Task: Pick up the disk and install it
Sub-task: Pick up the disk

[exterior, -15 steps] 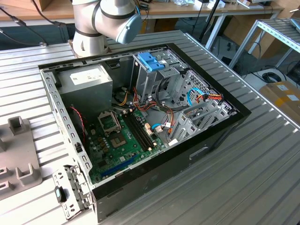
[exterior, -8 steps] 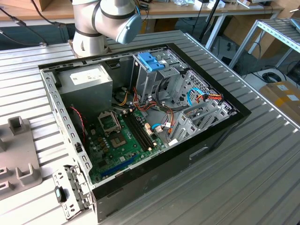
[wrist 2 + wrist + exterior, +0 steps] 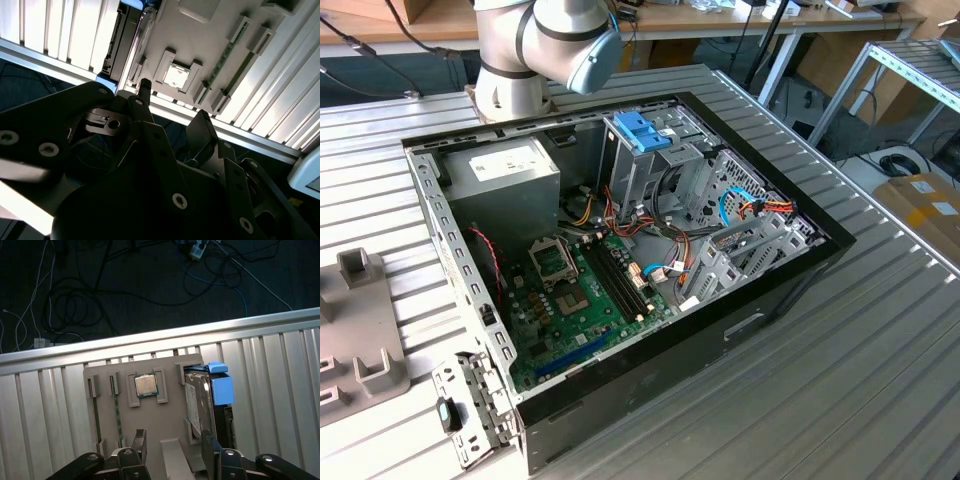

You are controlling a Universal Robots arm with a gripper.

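In the exterior view a grey holder plate (image 3: 365,325) lies at the exterior view's left on the slatted table (image 3: 840,380), with the open computer case (image 3: 650,375) mid-table. In the first wrist view the plate carries a memory stick (image 3: 117,415), a processor (image 3: 146,385) and the disk (image 3: 200,400) in its light-blue carrier. The gripper (image 3: 174,440) hangs above them, fingers spread and empty
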